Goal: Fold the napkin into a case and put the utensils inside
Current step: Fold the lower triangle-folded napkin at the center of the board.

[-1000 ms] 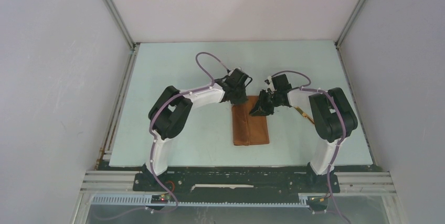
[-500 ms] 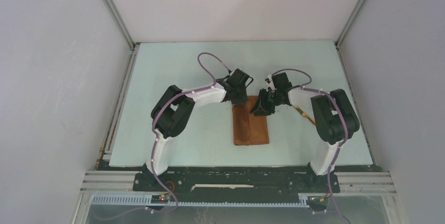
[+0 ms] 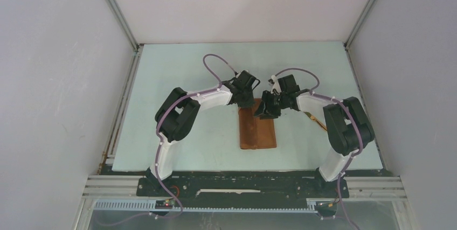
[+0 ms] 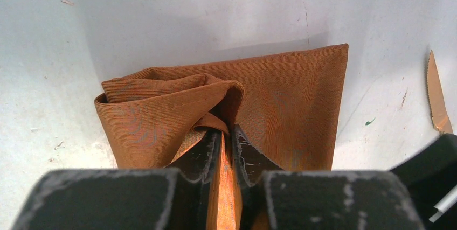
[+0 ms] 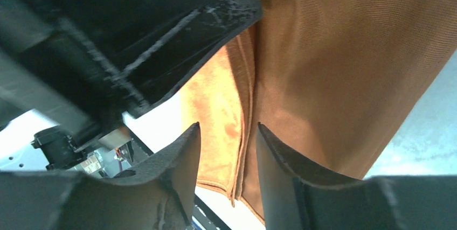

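Inspected: a pale table (image 3: 178, 79) inside a white-walled enclosure with aluminium posts at the corners. The two arm bases are bolted side by side at the near edge.

Nearest the bases, at the middle of the table, we find the rust-orange napkin (image 3: 257, 133). It is folded into a narrow rectangle, its long axis running away from the bases. Its near end lies flat on the table.

At its far end both arms meet over the cloth. The left fingers (image 3: 245, 102) sit near the middle of the far end. In the left wrist view, the left fingers (image 4: 214, 146) are nearly closed, and a raised fold of the napkin (image 4: 291, 106) is pinched in the thin gap between them. The cloth bunches into a loose hump just beyond the tips.

The right fingers (image 3: 264, 112) sit just beside them, over the far end. In the right wrist view, the right fingers (image 5: 186, 154) stand clearly apart and grip nothing. A hemmed edge of the napkin (image 5: 334, 79) runs past the gap beneath them.

To the right of the napkin, apart from it, a golden knife (image 4: 437, 98) with a serrated edge lies on the table. In the top view it is partly hidden by the right arm.
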{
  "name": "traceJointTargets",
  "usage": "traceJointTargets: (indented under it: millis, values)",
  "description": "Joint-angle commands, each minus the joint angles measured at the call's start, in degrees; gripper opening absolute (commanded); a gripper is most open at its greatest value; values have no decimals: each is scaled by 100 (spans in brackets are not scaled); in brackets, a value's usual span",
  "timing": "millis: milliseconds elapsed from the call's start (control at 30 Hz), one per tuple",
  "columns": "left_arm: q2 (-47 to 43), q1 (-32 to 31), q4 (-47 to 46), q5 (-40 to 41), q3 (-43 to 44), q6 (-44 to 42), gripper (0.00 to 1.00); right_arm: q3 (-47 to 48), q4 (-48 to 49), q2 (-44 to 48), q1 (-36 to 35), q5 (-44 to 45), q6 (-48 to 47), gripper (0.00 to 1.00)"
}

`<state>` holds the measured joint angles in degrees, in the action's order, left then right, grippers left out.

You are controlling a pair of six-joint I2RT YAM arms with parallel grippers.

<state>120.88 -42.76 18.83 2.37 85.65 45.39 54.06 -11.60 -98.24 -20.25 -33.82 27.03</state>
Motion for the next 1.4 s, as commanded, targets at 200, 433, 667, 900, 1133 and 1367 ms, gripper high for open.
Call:
traceJointTargets:
  millis: [200,433,667,900,1133,1367]
  values:
    - [-6,-30,-9,-43,231,-87,14,163,300,-573,-128,24,-116,28]
    - [-388,31,16,-188,142,-83,32,166,276,-640,28,58,-74,0]
    - [-1176,159,-304,-1216,-178,-153,64,165,344,-809,86,-138,-29,0]
    - [-2461,845,-1669,-2275,-1667,91,68,183,232,-758,98,-50,-101,0]
    - [-1624,1517,-2843,-2732,-2115,585,29,257,211,-803,98,-55,-76,0]
    - [-845,1563,-3168,-2648,-1846,701,9,263,127,-785,96,-6,-123,0]
